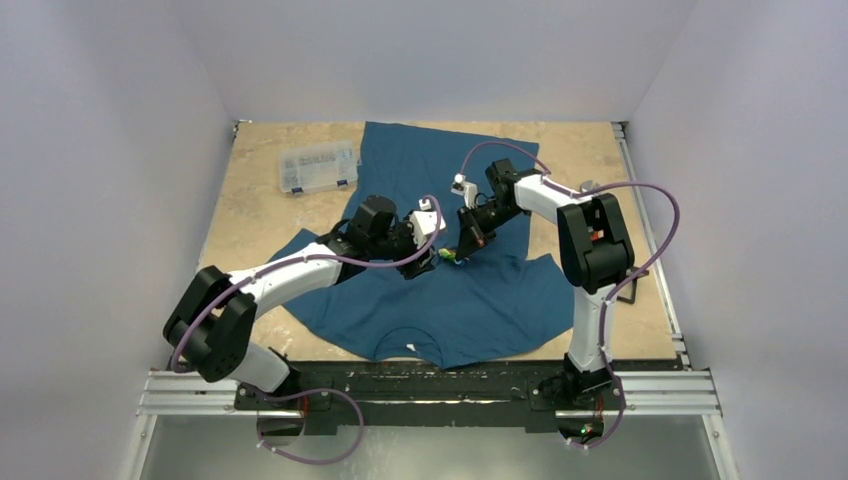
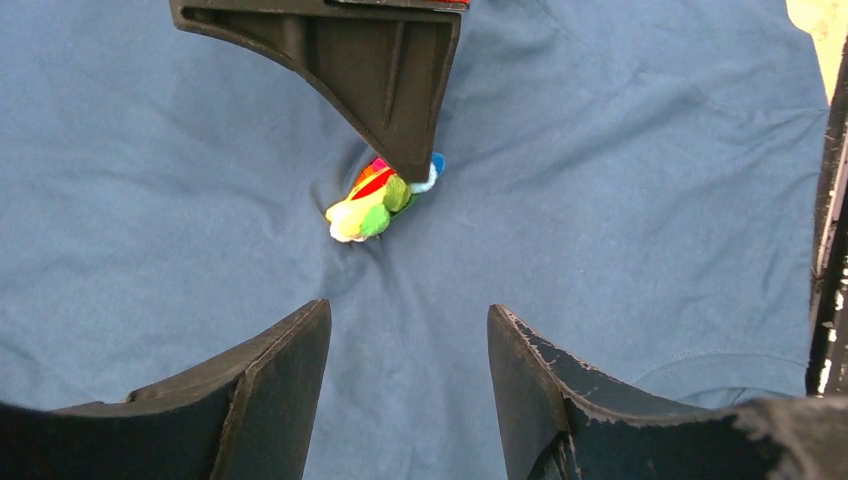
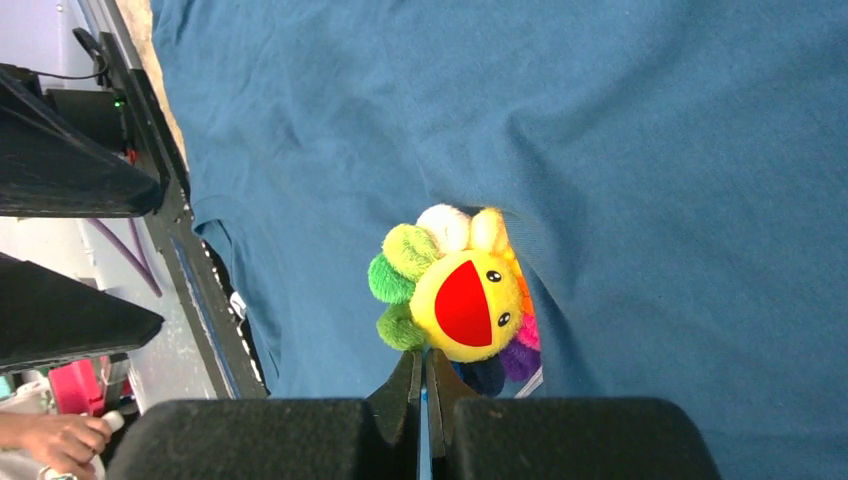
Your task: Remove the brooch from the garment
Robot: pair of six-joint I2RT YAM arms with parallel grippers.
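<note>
Left fingers (image 2: 270,400) hang released over the shirt (image 2: 150,200), just short of the brooch (image 2: 370,205), which sits pinned mid-chest. Right fingers (image 3: 408,385) are clenched on its edge. I judge extraction is underway. Next, left should hold the fabric down while right pulls.

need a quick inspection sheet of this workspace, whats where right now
surface: tan tabletop, largely covered by the garment
job's things: brooch on the garment, cloth puckered around it
clutter: clear compartment box far left; small dark tool near the right edge
grippers: left end effector open, short of the brooch; right end effector shut on the brooch's edge
cables: purple cables looped along both arms
surroundings: white walls; a person's hand in the right wrist view
</note>
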